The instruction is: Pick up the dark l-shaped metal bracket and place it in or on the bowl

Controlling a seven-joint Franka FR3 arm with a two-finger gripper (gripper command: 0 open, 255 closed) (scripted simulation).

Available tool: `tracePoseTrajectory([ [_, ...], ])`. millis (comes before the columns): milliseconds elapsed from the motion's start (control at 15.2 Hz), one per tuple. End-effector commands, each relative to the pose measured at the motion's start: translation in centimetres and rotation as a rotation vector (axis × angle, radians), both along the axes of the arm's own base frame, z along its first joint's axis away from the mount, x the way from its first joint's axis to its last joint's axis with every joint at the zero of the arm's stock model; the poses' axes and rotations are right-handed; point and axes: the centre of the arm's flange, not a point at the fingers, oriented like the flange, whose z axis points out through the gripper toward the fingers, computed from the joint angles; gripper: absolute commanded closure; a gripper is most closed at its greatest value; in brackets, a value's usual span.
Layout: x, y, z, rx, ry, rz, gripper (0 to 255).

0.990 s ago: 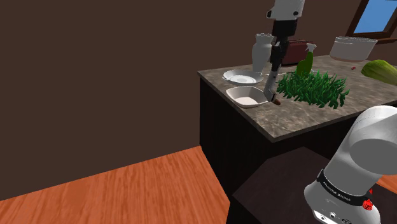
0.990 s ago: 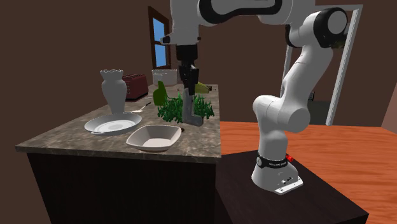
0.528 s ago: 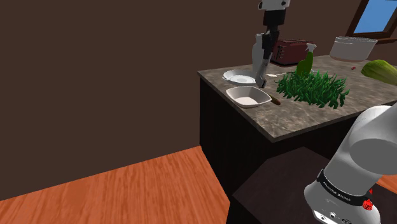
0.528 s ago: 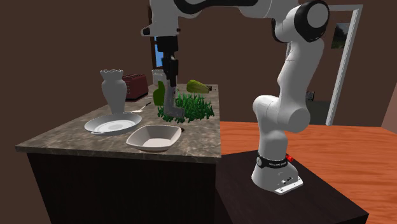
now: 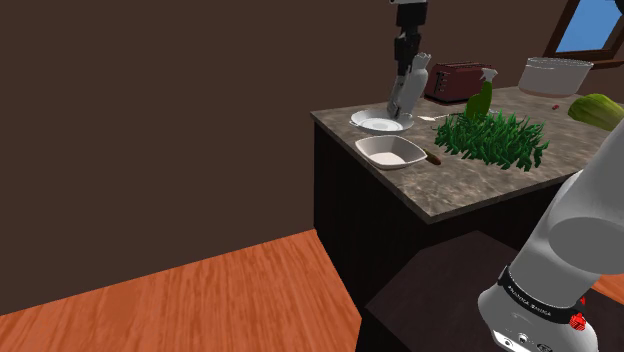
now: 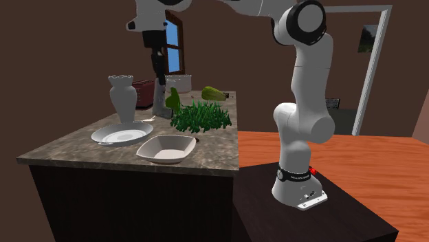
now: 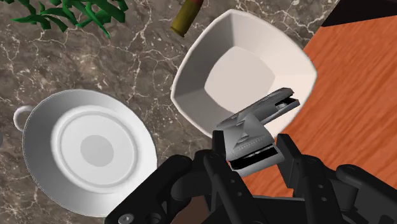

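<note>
shoulder view: tool high over the white plate on the bench; grey L-shaped bracket hangs from it; arm cut off by the top edge; grip too small to read here.
second exterior view: bracket in the air between vase and greens; white square bowl lower, near the bench's front edge.
wrist view: fingers clenched on the bracket; one leg sticks out across the bowl's corner, hiding some rim; plate partly hidden by the tool body.
</note>
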Motion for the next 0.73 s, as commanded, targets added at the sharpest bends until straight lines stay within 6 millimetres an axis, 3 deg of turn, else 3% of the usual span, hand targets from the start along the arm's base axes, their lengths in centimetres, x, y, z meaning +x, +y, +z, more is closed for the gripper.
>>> tracePoseTrajectory([
  [0, 0.3, -0.2, -0.8, 0.0, -0.001, 0.0, 255],
  [660, 0.3, -0.2, -6.0, 0.0, -0.001, 0.0, 255],
])
